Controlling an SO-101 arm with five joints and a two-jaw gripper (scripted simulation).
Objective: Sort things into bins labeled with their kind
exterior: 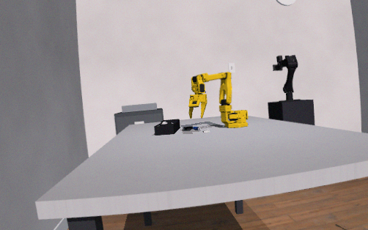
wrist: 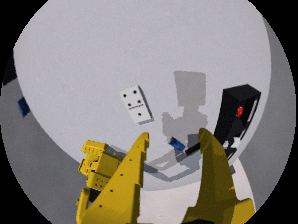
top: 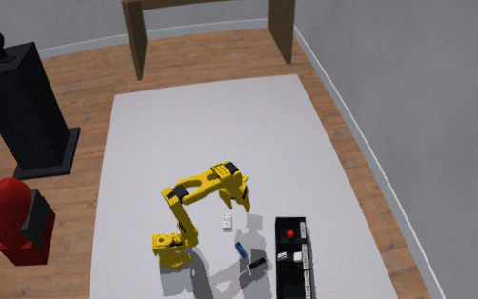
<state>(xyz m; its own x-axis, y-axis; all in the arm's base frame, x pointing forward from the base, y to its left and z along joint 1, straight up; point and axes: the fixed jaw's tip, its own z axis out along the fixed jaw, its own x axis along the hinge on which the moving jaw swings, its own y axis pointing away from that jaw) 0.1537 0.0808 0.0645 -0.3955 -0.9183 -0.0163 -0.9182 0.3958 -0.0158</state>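
Wrist view: left of centre I have the domino [top: 227,222] [exterior: 206,131] [wrist: 135,104], ahead of my parted, empty gripper [top: 239,209] [exterior: 196,118] [wrist: 174,134], its long axis slanting from upper left to lower right; I'd judge I must shift left. Lower right, the right finger cuts off the dark stick [top: 257,263] [wrist: 192,148]; the bin labels are unreadable.

Robotics laboratory or demonstration room: a yellow jointed arm [top: 202,183] [exterior: 225,89] [wrist: 97,165] stands on a pale desk [top: 190,124] [exterior: 190,157] [wrist: 90,55]; a second, black arm [exterior: 289,77] tops a dark pedestal [top: 30,114] [exterior: 293,111]. Plain walls [top: 409,95] [exterior: 146,44] and wood-plank flooring [top: 200,52] [exterior: 293,198] surround them.
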